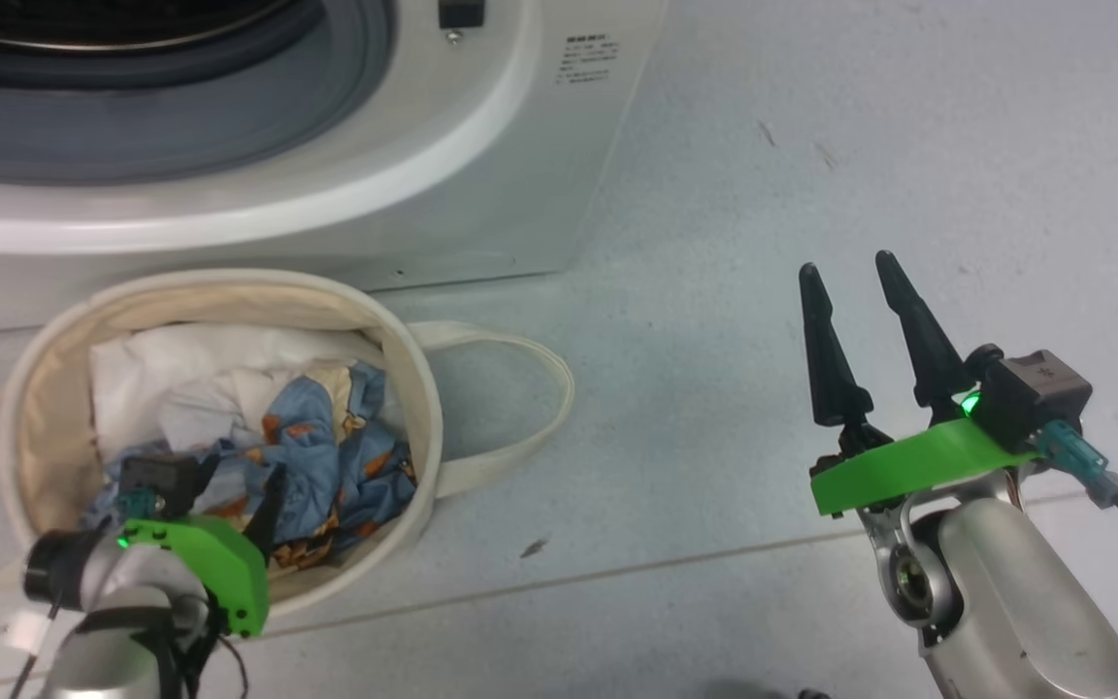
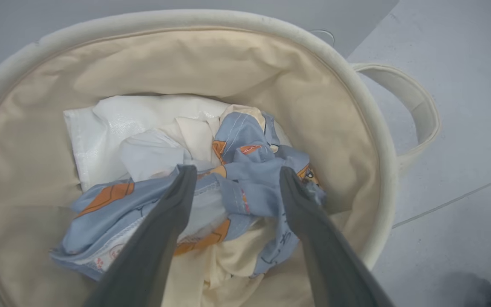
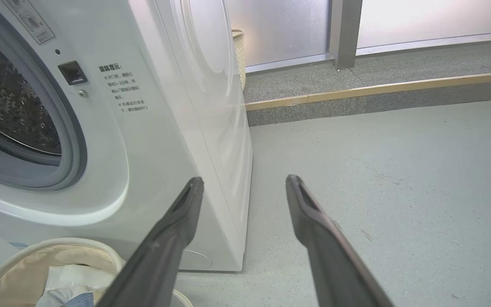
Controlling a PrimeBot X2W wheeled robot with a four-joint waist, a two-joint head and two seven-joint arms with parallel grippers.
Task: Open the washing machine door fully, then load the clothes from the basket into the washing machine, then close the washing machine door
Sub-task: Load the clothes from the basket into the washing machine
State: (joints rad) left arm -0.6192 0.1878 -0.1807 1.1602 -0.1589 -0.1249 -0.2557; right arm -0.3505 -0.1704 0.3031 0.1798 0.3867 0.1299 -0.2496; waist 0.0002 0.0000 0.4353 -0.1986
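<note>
Soft, light and limp, the clothes (image 2: pixel 113 209) should bunch easily; the left gripper (image 2: pixel 237 172), jaws spread wide, would best pinch the raised blue fold (image 2: pixel 245 128) at twelve o'clock.

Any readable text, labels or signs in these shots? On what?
"温馨提示:": heading printed on the washing machine front, beside the drum mouth.
Smaller lines under it: Chinese, too small to read reliably.
Sticker above the drum mouth: blurred, unreadable.
Small print on the clothes: too blurred to read.
</note>
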